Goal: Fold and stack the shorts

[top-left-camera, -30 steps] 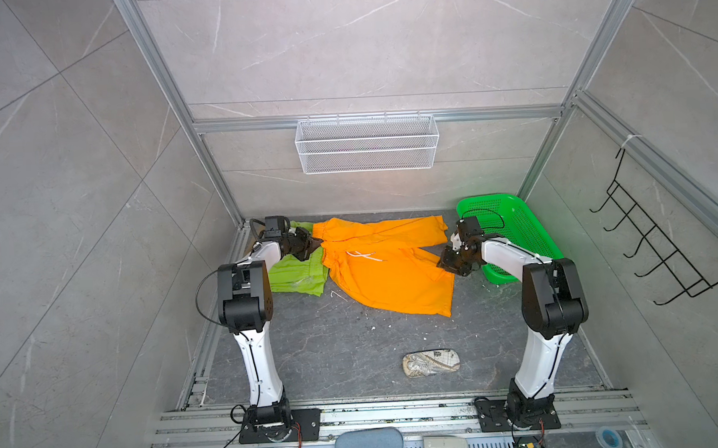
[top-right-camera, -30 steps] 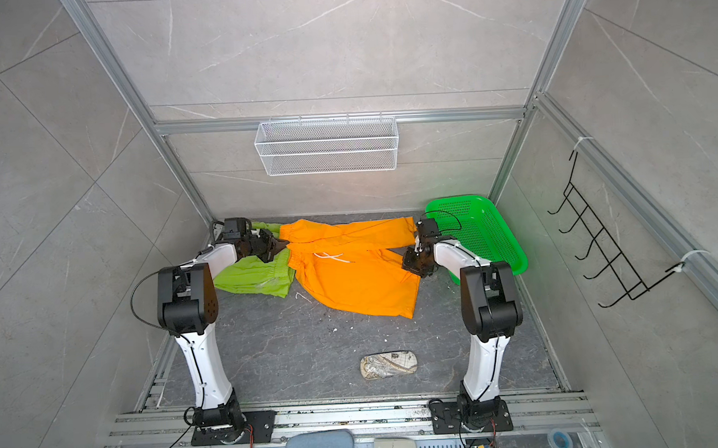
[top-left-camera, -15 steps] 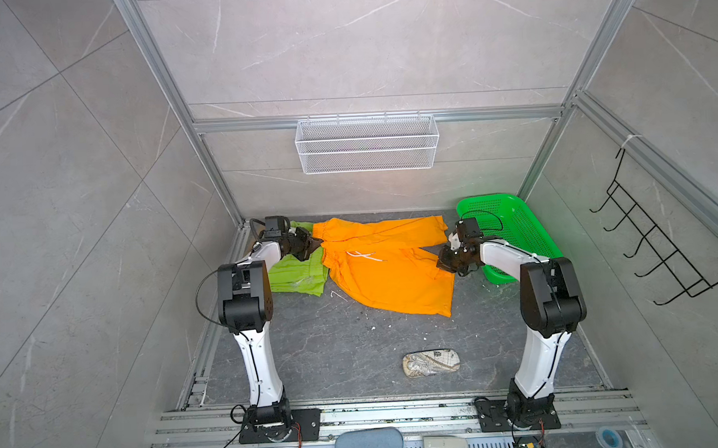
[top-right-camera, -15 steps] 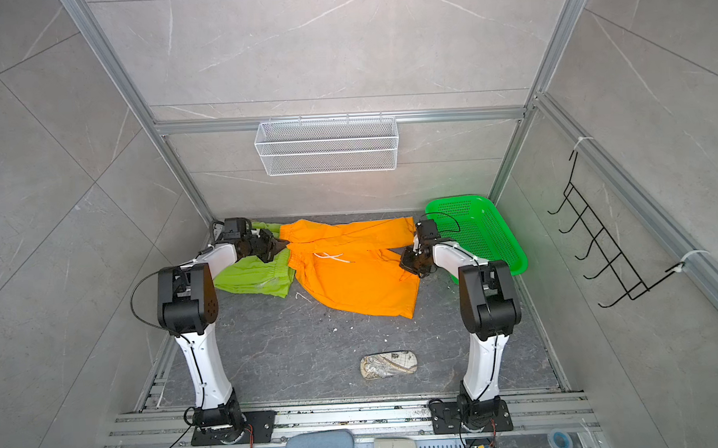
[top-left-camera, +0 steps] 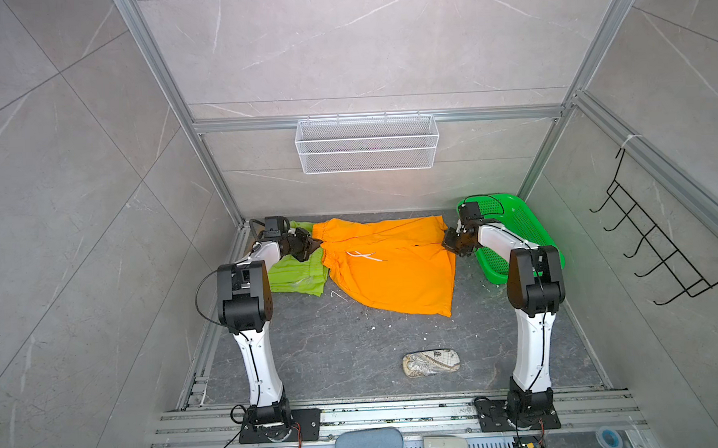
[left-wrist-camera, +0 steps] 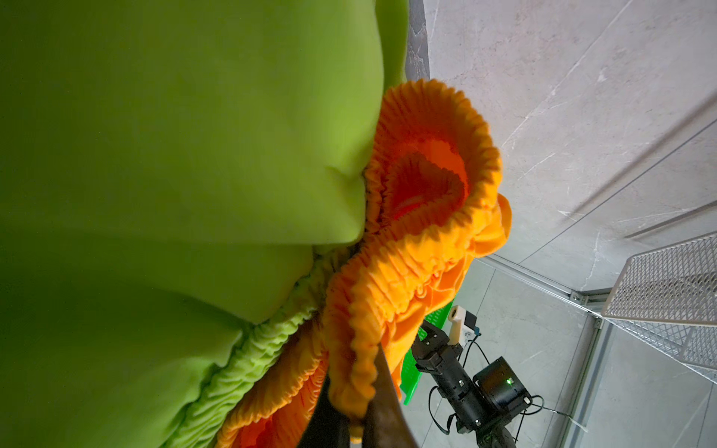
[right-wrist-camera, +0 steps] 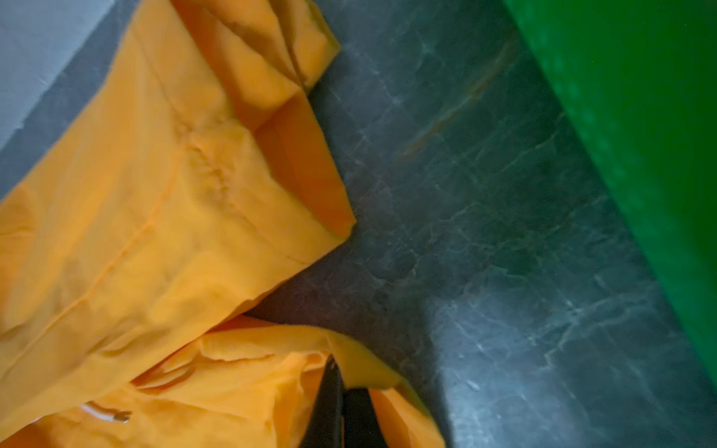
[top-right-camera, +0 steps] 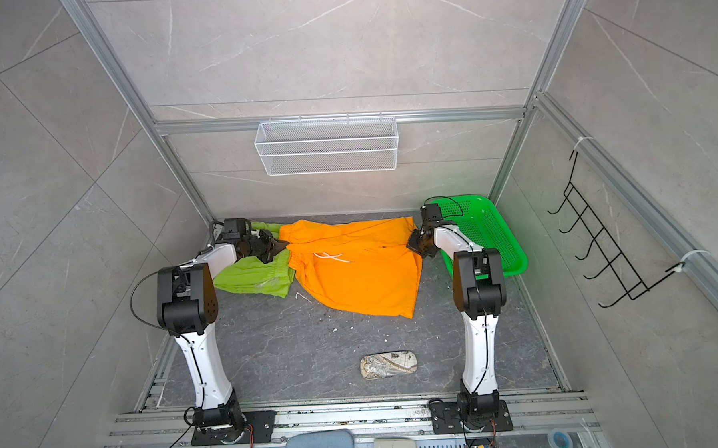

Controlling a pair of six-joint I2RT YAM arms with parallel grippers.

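Orange shorts lie unfolded along the counter's far edge, overlapping green shorts in its far-left corner. Left fingers clamp the waistband, right fingers a leg hem. Folding seems barely begun; stacking remains.

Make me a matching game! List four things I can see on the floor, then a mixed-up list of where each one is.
Things:
1. orange shorts
2. lime shorts
3. green basket
4. patterned pouch

Places:
A. alone at the near end
B. far right corner
C. spread across the middle, at the far end
D. far left, next to the orange cloth

Pairs: 1-C, 2-D, 3-B, 4-A
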